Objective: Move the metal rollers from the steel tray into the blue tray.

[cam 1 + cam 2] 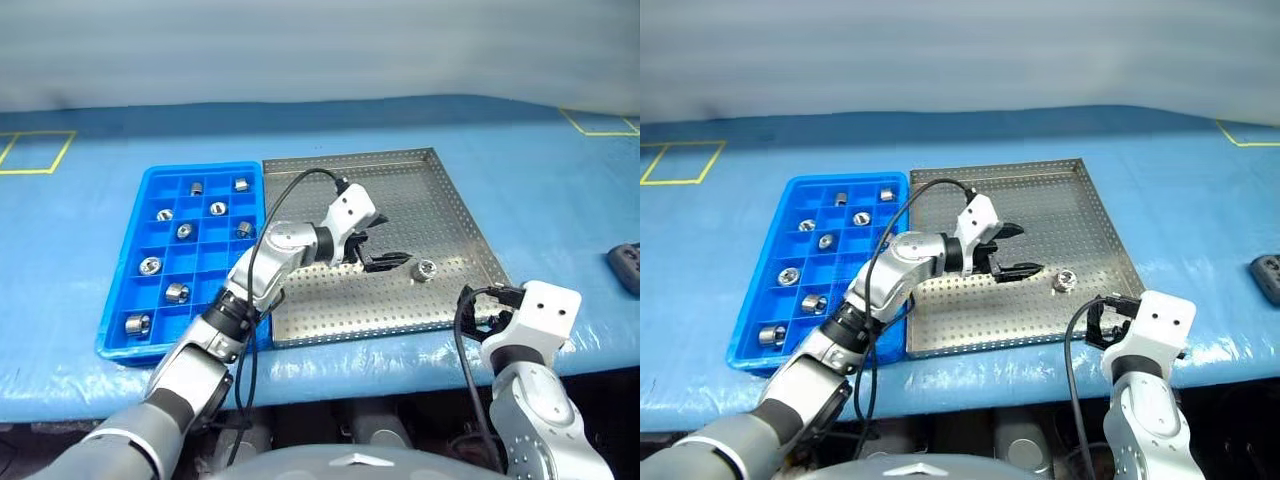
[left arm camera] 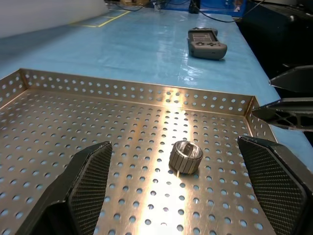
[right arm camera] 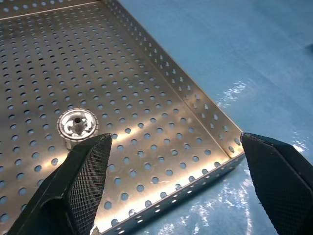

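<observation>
A: Status, near to far?

B: My right gripper (image 1: 487, 322) sits at the near right corner of the steel tray (image 1: 455, 215), jaws wide, empty. My left gripper (image 1: 380, 248) is over the tray floor, jaws also spread, nothing held, pointing at the one roller (image 1: 426, 269) left there, just short of it.

A: Others?

B: Nine rollers (image 1: 150, 265) in the blue tray (image 1: 122, 285), one per cell. It butts against the steel tray's left rim. Black handset (image 2: 207, 43) on the table (image 1: 560, 190), well off to the right.

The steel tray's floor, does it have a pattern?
Yes: the steel tray is shiny silver with rows of small round holes, clearest in the left wrist view.
</observation>
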`<state>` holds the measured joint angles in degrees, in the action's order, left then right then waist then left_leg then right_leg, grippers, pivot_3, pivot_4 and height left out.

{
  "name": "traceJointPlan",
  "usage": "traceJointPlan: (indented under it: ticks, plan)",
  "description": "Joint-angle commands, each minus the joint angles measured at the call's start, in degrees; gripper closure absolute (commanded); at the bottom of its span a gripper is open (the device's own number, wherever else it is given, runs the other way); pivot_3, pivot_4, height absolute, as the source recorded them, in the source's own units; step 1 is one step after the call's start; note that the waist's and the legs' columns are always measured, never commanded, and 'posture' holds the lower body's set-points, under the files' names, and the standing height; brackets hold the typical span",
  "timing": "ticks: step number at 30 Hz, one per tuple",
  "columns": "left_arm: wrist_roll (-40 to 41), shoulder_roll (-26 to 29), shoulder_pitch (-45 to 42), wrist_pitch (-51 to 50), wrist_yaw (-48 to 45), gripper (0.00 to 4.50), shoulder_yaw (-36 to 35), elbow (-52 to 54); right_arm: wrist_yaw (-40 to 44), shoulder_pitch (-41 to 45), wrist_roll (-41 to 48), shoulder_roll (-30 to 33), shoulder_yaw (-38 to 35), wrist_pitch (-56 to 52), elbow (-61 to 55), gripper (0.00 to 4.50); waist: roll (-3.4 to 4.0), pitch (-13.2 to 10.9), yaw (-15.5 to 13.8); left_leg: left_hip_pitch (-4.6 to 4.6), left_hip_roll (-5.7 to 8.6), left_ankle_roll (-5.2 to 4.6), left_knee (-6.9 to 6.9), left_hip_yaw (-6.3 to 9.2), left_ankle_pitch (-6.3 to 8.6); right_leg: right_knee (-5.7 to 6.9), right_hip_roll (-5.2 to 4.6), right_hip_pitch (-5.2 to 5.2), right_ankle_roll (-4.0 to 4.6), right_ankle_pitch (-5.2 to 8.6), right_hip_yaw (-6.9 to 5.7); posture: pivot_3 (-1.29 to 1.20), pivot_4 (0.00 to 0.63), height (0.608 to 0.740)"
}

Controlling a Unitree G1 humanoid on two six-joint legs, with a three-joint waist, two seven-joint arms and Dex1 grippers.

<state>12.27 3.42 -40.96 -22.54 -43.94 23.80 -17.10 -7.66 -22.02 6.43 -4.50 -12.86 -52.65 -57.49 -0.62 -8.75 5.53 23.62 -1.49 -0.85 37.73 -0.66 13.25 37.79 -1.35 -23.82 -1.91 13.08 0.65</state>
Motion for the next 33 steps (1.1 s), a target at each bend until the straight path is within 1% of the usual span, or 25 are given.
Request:
traceJointPlan:
  ticks: [1,3,5,7,10,13,18,21,27,33]
  plan:
    - [-2.6,-3.6,-4.2,5.5,-1.3,0.00,0.6,-7.6,0.0,-3.8,-0.7,1.9,4.1,8.5,-2.5,0.05,-0.01,0.0,1.0,0.01,0.00,-0.01,0.01,-0.01,0.01,0.00,0.00,-0.01,-0.01,0.00,0.01,-0.30,0.150,0.740]
    - [-4.3,-5.3,-5.9,8.1,-1.9,0.00,1.0,-12.5,1.5,-7.3,-3.5,6.0,8.3,13.3,-2.5,0.05,-0.02,0.0,2.2,0.02,0.02,-0.06,0.03,-0.05,0.04,-0.02,-0.03,-0.01,-0.05,0.02,0.03,-0.33,0.150,0.740]
    - [-5.6,-6.7,-7.2,10.3,-2.4,0.00,1.0,-16.6,2.6,-10.2,-4.4,8.9,11.4,16.7,-2.5,0.05,-0.03,0.0,3.5,0.02,0.04,-0.15,0.03,-0.13,0.10,-0.07,-0.06,-0.01,-0.10,0.04,0.10,-0.35,0.150,0.740]
    - [-6.9,-7.9,-8.2,12.4,-2.4,0.00,0.9,-19.9,3.1,-12.5,-3.9,10.3,13.1,18.8,-2.5,0.05,-0.06,0.0,5.0,0.02,0.06,-0.20,0.03,-0.17,0.14,-0.08,-0.08,-0.01,-0.17,0.08,0.13,-0.36,0.150,0.740]
    - [-9.6,-10.3,-9.7,17.5,0.3,0.00,0.4,-26.2,4.1,-15.6,-4.4,12.7,16.3,21.9,-2.5,0.05,-0.11,-0.1,6.9,0.03,0.04,-0.21,-0.01,-0.16,0.15,-0.10,-0.09,-0.02,-0.19,0.09,0.13,-0.38,0.150,0.740]
    - [-11.1,-12.4,-11.1,20.2,2.3,0.00,-0.6,-31.3,3.8,-17.0,-4.2,13.6,17.3,23.6,-2.5,0.05,-0.17,-0.1,8.5,0.03,-0.01,-0.21,-0.02,-0.15,0.15,-0.10,-0.12,-0.02,-0.20,0.10,0.13,-0.39,0.150,0.740]
    - [-13.9,-14.3,-12.5,22.9,6.7,0.00,-1.0,-37.5,5.3,-18.4,-4.2,16.7,21.3,26.5,-2.5,0.05,-0.25,-0.1,11.0,0.00,-0.10,-0.20,-0.05,-0.16,0.15,-0.10,-0.17,-0.01,-0.23,0.11,0.14,-0.40,0.150,0.740]
    - [-14.3,-14.9,-13.1,22.8,8.9,0.00,-2.3,-39.5,4.6,-18.9,-4.5,17.3,22.6,26.8,-2.5,0.05,-0.28,-0.2,11.7,0.00,-0.11,-0.20,-0.11,-0.15,0.15,-0.10,-0.21,-0.02,-0.31,0.12,0.14,-0.40,0.150,0.740]
    - [-15.5,-15.0,-13.4,22.1,8.9,0.00,-2.7,-42.0,3.6,-18.3,-4.6,17.4,23.7,26.2,-2.5,0.05,-0.32,-0.2,11.9,0.01,-0.09,-0.23,-0.17,-0.16,0.17,-0.16,-0.29,-0.02,-0.59,0.03,0.14,-0.40,0.150,0.740]
    - [-15.8,-15.5,-12.7,21.1,7.3,0.00,-3.1,-43.7,3.0,-17.3,-4.3,17.3,23.9,25.0,-2.5,0.05,-0.33,-0.2,11.9,0.00,-0.10,-0.23,-0.19,-0.15,0.18,-0.18,-0.30,-0.02,-0.59,0.03,0.14,-0.40,0.150,0.740]
